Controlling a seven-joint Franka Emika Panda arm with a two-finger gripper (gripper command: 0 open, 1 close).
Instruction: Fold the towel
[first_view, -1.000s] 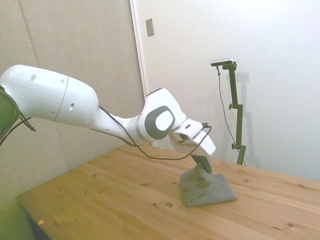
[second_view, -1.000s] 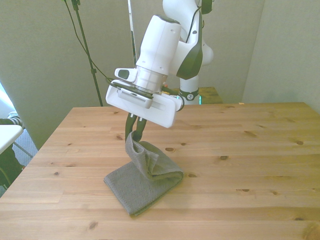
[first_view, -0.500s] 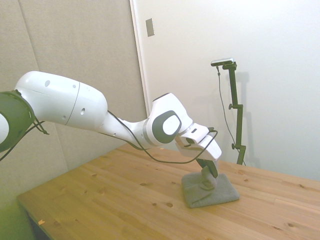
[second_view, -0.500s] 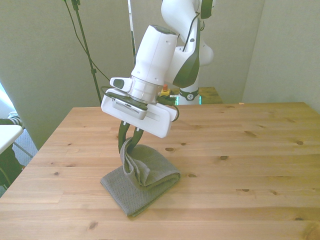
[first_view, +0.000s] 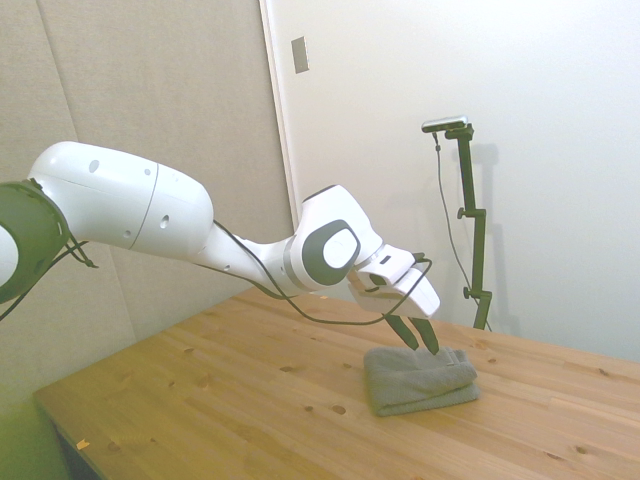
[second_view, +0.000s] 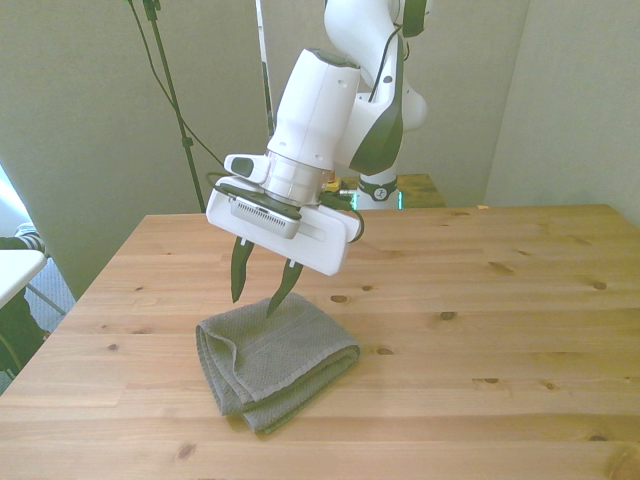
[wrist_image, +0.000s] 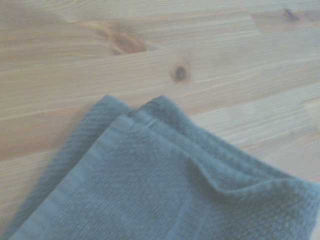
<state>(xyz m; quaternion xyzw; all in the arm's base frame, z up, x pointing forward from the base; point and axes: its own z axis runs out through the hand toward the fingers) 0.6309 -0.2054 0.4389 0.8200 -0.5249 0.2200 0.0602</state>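
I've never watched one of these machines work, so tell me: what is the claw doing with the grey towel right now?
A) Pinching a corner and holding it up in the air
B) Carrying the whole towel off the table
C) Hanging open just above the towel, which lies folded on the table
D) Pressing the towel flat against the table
C: the gripper hangs with its fingers spread and nothing between them, while the towel lies layered on the table.

Side view off-table, front view across — wrist close; all share towel (first_view: 420, 378).
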